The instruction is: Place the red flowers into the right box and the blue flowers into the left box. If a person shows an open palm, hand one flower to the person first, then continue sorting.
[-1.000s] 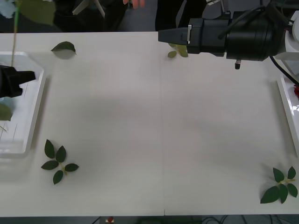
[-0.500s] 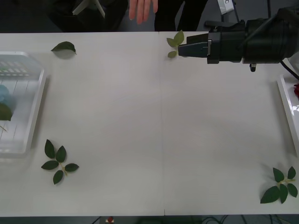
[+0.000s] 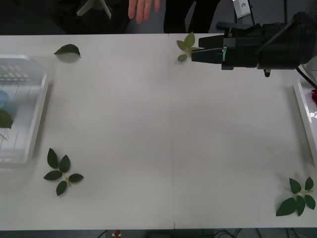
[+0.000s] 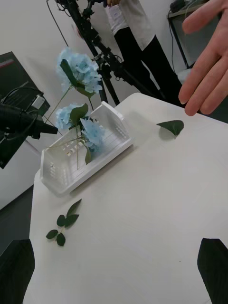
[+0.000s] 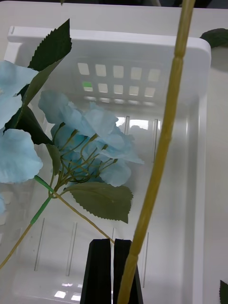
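Observation:
The left box point(image 4: 102, 156) holds pale blue flowers point(image 5: 90, 137). My left gripper point(image 5: 110, 242) hangs over that box, shut on the long stem point(image 5: 161, 142) of another blue flower point(image 4: 78, 71), which stands upright above the tray. My right gripper point(image 3: 197, 49) hovers over the table's far side, open, with nothing between its fingers point(image 4: 211, 266). A person's hand point(image 4: 209, 71) is held out with an open palm at the far edge point(image 3: 143, 7). A bit of a red flower point(image 3: 314, 96) shows in the right box point(image 3: 304, 111) at the right edge.
Loose green leaf sprigs lie on the table: front left point(image 3: 62, 171), front right point(image 3: 297, 197), far left point(image 3: 68, 49) and just beside my right fingertips point(image 3: 185, 45). A tripod point(image 4: 102, 57) and a standing person are behind the table.
My left arm has drawn off to the left with its flower, out of the front view. My right arm has pulled back to the right. A hand has come further in at the far edge.

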